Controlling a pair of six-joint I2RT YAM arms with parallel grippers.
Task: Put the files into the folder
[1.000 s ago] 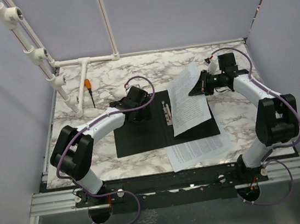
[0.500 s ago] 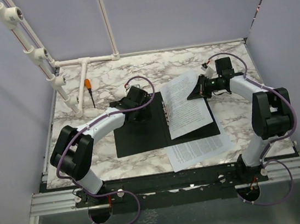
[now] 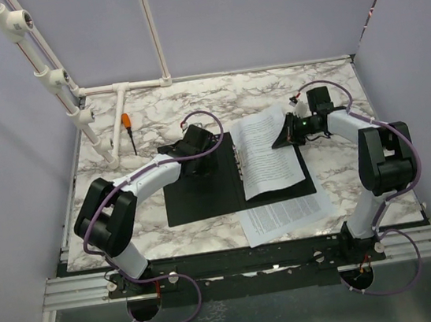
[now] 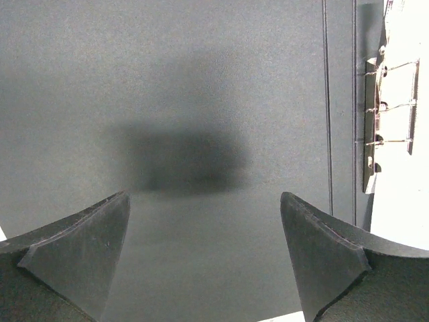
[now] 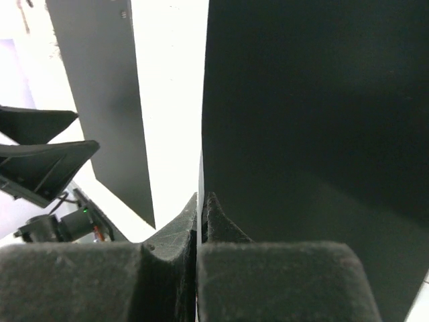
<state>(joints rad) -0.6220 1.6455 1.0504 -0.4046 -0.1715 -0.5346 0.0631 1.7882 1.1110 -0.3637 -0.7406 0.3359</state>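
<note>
Marble worktop point(image 3: 192, 104), folder point(image 3: 204, 194) lying open on it, sheet point(image 3: 267, 158) on folder's right half, second sheet point(image 3: 286, 214) just off its near edge, left pincer point(image 4: 204, 198) spread above folder's left half, right pincer point(image 5: 201, 201) pinching sheet by its right edge, clip point(image 3: 239, 162) on spine.
</note>
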